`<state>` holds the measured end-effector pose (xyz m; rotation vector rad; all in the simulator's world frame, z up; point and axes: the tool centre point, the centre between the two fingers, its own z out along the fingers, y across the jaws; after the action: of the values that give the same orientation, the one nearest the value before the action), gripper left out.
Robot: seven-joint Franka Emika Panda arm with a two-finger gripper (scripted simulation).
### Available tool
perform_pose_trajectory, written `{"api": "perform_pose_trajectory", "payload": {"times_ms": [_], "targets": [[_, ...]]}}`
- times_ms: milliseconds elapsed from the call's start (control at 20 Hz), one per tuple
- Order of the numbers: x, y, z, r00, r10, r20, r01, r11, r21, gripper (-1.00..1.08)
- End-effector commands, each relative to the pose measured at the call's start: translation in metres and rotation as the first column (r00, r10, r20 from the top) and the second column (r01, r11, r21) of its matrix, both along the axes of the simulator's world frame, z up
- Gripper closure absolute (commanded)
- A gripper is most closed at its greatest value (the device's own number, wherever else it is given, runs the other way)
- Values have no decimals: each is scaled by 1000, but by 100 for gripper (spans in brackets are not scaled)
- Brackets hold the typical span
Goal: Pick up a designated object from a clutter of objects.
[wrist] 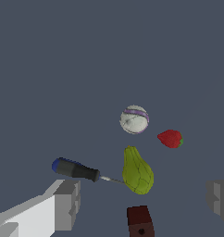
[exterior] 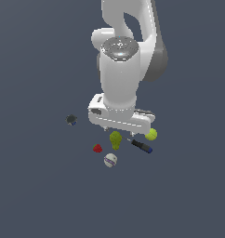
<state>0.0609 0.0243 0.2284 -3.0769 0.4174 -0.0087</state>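
— Where is the white ball [wrist: 134,119] from where my gripper [wrist: 144,201] hangs?

— Out ahead of my fingers [wrist: 66,203], well apart from them, not between them. My jaws are spread wide and hold nothing. Just under them I see the pear-like fruit [wrist: 137,171] and the dark red-brown box [wrist: 140,221]; the screwdriver [wrist: 76,170] lies off to one side with its tip touching or almost touching the fruit, and the strawberry [wrist: 171,138] sits near the ball, apart from it. In the exterior view the ball [exterior: 110,160] lies clear of my hand, beyond the fruit [exterior: 115,139], on the open floor [exterior: 40,195]

— How do I expect it to handle?

— I judge it light, firm and round, so it will likely roll if one pad reaches it first. The surface looks smooth, perhaps a little slippery

— And where do I take hold?

— Across its widest girth, pads on opposite sides, centred over it. Nothing touches it, so there is room for both fingers, though the strawberry side is the tighter one
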Motion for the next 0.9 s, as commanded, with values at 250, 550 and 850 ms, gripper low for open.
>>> {"api": "perform_pose_trajectory", "payload": {"times_ms": [250, 550, 850], "targets": [[23, -16, -68, 976, -219, -10, 219, 976, -12, -92], [32, -26, -111, 940, -342, -12, 341, 940, -25, -92], [35, -32, -135, 912, -409, -11, 408, 912, -33, -92]]}}
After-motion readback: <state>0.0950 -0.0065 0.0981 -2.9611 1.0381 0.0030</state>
